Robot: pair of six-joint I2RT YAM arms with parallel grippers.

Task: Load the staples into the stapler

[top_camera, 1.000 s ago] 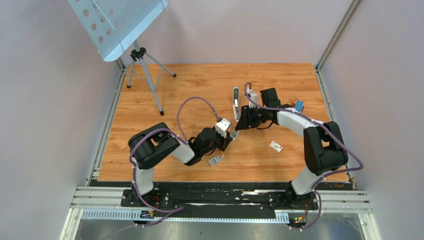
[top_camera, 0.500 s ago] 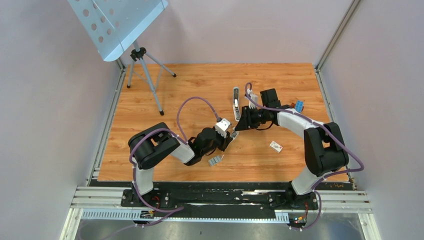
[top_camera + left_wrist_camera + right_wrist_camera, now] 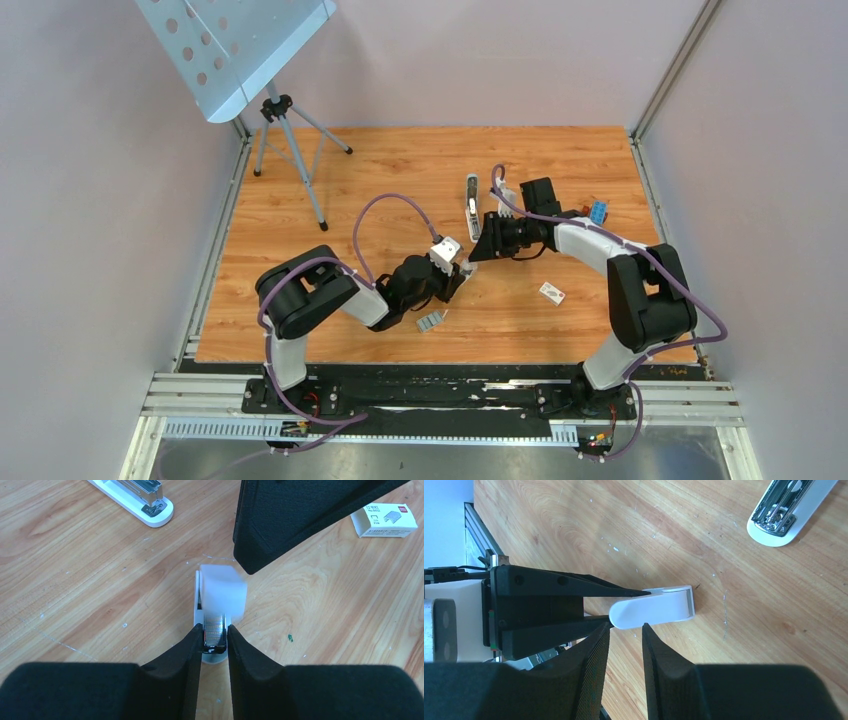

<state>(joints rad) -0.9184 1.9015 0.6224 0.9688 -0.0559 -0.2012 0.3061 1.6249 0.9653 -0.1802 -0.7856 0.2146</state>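
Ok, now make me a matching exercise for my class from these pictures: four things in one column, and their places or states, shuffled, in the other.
Things
1. stapler
2. white box
3. toy bricks
4. left gripper

Places or states
A. far right of the table, behind the right arm
B. shut on a small white piece
C. middle of the table's far half, metal channel showing
D. near right part of the table, lying flat

Pairs: 1-C, 2-D, 3-A, 4-B
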